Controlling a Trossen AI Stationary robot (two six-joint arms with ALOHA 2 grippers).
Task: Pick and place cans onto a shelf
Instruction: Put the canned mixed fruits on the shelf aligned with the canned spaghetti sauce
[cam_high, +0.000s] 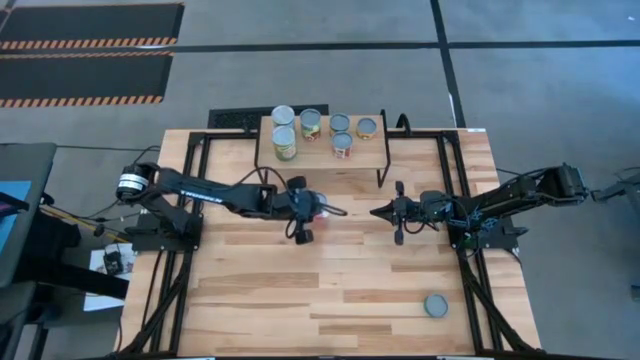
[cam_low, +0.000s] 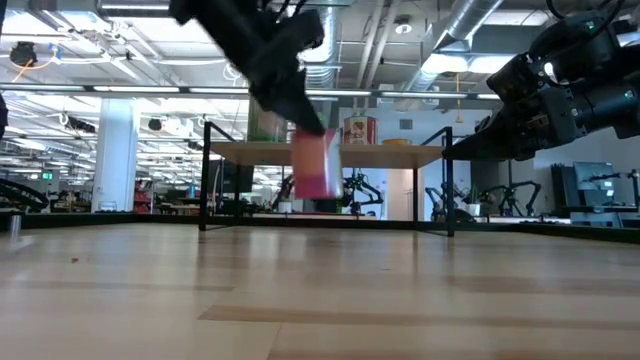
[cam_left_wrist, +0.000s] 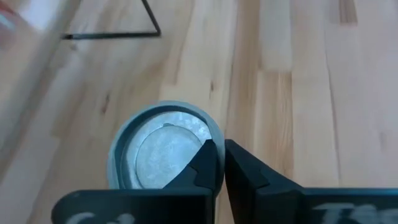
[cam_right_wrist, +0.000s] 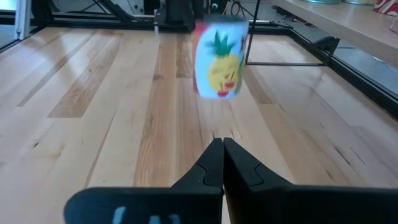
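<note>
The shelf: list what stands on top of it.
Six cans stand upright on the shelf: two large ones at its left end, four smaller beside them. The floor beneath its board is clear.

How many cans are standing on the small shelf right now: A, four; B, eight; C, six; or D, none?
C: the high view shows six cans standing on the shelf, one more lone can sits on the table's near right side, and another is by the left gripper.

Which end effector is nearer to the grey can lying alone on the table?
The right end effector. It is mid-table, closer to the grey can by the near edge. The left end effector is farther.
</note>
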